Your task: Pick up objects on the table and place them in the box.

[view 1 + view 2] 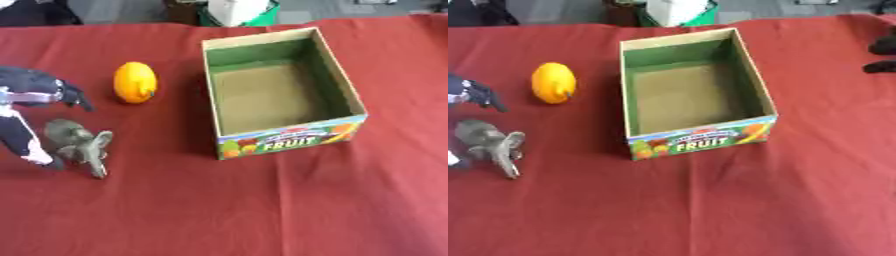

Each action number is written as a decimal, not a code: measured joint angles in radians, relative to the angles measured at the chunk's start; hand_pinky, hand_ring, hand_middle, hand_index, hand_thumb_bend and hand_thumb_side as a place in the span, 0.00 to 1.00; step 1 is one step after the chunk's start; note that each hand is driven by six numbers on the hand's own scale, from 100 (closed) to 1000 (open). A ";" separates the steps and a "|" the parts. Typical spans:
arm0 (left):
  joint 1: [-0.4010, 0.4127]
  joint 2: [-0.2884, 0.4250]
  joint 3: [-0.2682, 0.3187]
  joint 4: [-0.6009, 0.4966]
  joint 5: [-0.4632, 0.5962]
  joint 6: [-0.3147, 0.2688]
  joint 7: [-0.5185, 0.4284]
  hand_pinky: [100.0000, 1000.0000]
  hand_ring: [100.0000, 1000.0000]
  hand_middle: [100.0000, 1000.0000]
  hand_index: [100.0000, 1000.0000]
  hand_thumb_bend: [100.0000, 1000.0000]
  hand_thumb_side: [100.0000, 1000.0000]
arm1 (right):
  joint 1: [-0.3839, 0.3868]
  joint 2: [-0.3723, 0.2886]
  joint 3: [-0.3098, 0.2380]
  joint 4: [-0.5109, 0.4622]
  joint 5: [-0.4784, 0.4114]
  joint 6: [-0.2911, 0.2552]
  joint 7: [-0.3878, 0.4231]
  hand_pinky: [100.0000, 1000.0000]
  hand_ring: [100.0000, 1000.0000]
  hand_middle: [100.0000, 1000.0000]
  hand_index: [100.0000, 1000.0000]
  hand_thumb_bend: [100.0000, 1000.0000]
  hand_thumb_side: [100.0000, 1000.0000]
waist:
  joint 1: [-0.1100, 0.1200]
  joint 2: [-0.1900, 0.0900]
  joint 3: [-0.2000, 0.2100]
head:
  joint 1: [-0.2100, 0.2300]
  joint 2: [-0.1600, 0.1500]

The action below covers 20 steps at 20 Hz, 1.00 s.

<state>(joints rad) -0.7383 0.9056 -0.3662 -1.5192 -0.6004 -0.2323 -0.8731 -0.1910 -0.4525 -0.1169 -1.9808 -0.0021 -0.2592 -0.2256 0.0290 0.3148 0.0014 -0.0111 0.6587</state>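
Nothing in the box (pixel 348 93) yet: orange fruit (pixel 135 82) and grey elephant toy (pixel 80 145) lying on the counter (pixel 262 210) left of it, left hand (pixel 26 117) beside the elephant, fingers spread, holding nothing.

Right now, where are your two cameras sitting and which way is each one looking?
Left eye view: sits in my head, looking down at the red table; it shows the box, the orange fruit, the grey toy elephant, and my left hand by the elephant at the left edge.
Right eye view: sits beside it, facing the same way; my left hand is nearly cut off, and dark parts of my right hand show at the right edge.
Both share the table, the empty box, the fruit and the elephant.
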 measured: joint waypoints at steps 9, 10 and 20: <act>0.006 -0.010 -0.011 0.036 -0.006 -0.019 0.017 0.77 0.78 0.75 0.80 0.48 0.30 | 0.000 0.003 -0.001 0.000 0.000 -0.001 -0.002 0.54 0.66 0.59 0.74 0.00 1.00 | 0.000 0.001 -0.001 | 0.001 0.000; 0.007 -0.013 -0.013 0.036 -0.006 -0.023 0.021 0.76 0.77 0.74 0.80 0.47 0.30 | 0.000 0.004 -0.001 0.000 0.000 -0.001 -0.002 0.54 0.66 0.59 0.74 0.00 1.00 | 0.000 0.002 -0.001 | 0.001 0.000; 0.011 -0.027 -0.022 0.061 0.018 -0.032 0.033 0.71 0.68 0.62 0.69 0.22 0.22 | 0.001 0.010 -0.006 0.000 0.000 0.003 -0.006 0.54 0.66 0.59 0.74 0.00 1.00 | -0.001 0.005 -0.001 | 0.005 0.000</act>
<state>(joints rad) -0.7278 0.8791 -0.3883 -1.4583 -0.5825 -0.2644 -0.8405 -0.1901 -0.4430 -0.1227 -1.9808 -0.0021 -0.2564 -0.2321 0.0283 0.3199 0.0008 -0.0063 0.6585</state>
